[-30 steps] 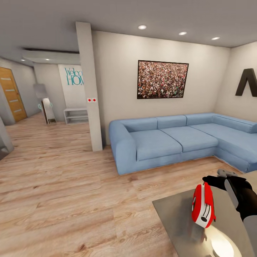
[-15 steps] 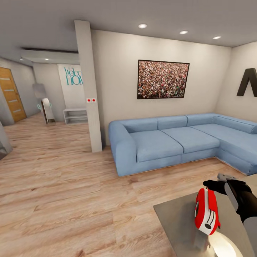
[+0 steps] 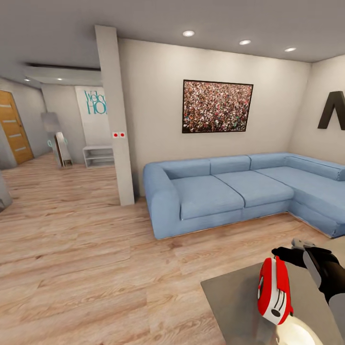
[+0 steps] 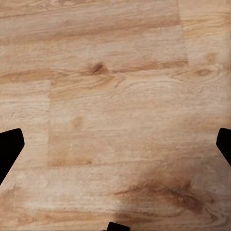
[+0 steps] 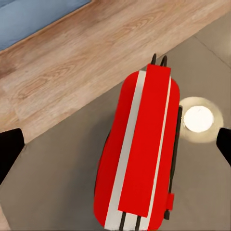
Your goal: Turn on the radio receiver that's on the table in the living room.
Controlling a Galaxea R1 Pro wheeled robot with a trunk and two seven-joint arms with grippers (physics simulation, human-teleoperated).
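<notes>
The red radio receiver [image 3: 274, 290] with white side trim stands on edge near the corner of the glossy grey table [image 3: 230, 302], its black dial facing left. My right gripper [image 3: 286, 252] hovers at the radio's top, a black finger reaching over it. In the right wrist view the radio receiver [image 5: 139, 154] lies between the two wide-apart fingertips [image 5: 9, 151] of the open right gripper [image 5: 115, 149], with the table [image 5: 53, 192] under it. My left gripper [image 4: 115, 147] is open over bare wood floor [image 4: 115, 96].
A blue L-shaped sofa [image 3: 215, 191] runs along the beige wall under a dark-framed crowd picture [image 3: 216, 106]. A grey pillar [image 3: 115, 120] stands left of it, and a hallway with a wooden door [image 3: 12, 127] opens beyond. Wood floor [image 3: 96, 258] spreads left of the table.
The whole picture has shifted a little, so the camera moved. The right gripper stays at the radio's top; the radio's tilt looks slightly different.
</notes>
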